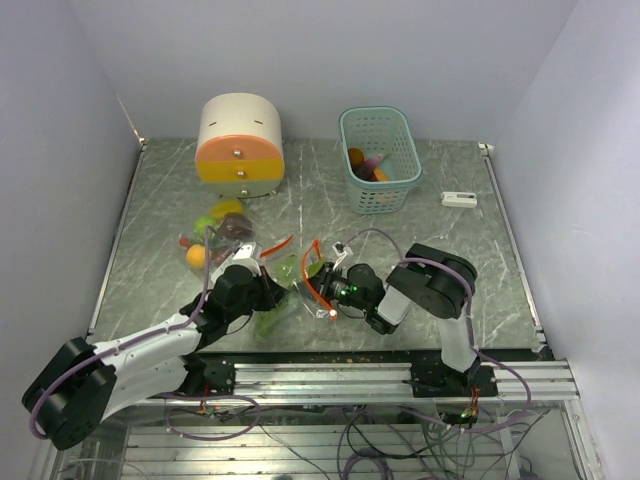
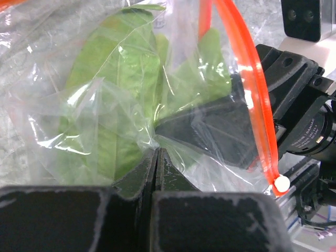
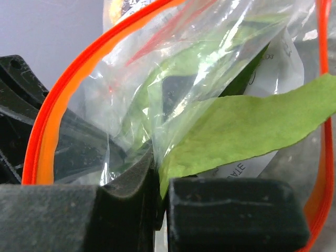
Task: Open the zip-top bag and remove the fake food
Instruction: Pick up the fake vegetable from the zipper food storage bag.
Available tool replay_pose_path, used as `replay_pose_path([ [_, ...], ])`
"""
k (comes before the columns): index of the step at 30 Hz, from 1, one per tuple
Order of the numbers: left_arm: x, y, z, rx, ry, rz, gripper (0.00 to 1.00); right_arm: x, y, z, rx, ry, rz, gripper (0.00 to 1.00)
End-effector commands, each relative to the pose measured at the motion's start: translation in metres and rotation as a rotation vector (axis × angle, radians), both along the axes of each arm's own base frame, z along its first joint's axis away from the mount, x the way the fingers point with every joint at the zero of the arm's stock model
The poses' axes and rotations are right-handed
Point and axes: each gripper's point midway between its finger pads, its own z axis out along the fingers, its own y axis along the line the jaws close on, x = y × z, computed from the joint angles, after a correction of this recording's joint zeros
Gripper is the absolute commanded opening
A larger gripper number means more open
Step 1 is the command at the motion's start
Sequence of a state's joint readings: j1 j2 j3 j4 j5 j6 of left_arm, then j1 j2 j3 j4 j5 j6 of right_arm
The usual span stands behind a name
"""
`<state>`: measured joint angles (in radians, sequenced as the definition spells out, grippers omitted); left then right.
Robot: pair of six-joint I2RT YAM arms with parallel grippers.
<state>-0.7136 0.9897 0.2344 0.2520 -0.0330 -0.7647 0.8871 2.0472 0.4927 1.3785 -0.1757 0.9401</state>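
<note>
Step in hand: pulling fake food out of the opened zip-top bag. Bag sits near the table's front edge, between the two arms, mouth open, orange zip track looping wide around the right gripper. Right gripper is inside the mouth, jaws clenched on the green leafy piece; a fold of film may be caught too, can't tell. Left gripper is clamped on the bag's clear film opposite the mouth, anchoring it.

Next move likely calls for the right arm to draw back out of the mouth with the leaf while the left holds the bag down; if film is pinched, the bag would drag along.

Containers: bag holds the leaf, nothing else clearly visible inside. Other fake food (yellow, lime, orange, dark red) lies in another clear zip-top bag just left of this one. Teal basket at the back holds an orange piece and a pinkish one. Drawer box shut, contents hidden
</note>
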Motion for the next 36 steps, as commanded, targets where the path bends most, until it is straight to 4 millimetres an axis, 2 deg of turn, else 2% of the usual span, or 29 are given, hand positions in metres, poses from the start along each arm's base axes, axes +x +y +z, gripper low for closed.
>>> replay_pose_path([
  [1,-0.005,0.011,0.000,0.004,-0.004,0.035,0.07,-0.001,-0.017,0.005,-0.037,-0.030,-0.036,0.03],
  [5,-0.005,0.019,-0.002,0.035,-0.007,0.060,0.07,0.003,-0.030,0.013,-0.055,-0.053,-0.072,0.02],
  [11,-0.007,0.020,-0.003,0.033,-0.006,0.053,0.07,0.008,-0.052,0.021,-0.087,-0.067,-0.129,0.03],
  [23,-0.008,0.025,-0.006,0.060,-0.006,0.064,0.07,0.024,-0.112,0.033,-0.072,-0.062,-0.243,0.03],
  [27,-0.008,0.024,-0.009,0.062,0.000,0.057,0.07,0.025,-0.123,0.036,-0.089,-0.072,-0.265,0.04],
  [33,-0.006,0.018,-0.005,0.040,-0.005,0.045,0.07,0.023,-0.122,0.038,-0.095,-0.080,-0.248,0.05],
  [34,-0.006,0.015,-0.003,0.029,-0.008,0.038,0.10,0.023,-0.122,0.038,-0.089,-0.079,-0.245,0.05],
  [36,-0.005,0.011,0.006,-0.002,-0.021,0.028,0.26,0.021,-0.118,0.039,-0.074,-0.074,-0.230,0.05],
])
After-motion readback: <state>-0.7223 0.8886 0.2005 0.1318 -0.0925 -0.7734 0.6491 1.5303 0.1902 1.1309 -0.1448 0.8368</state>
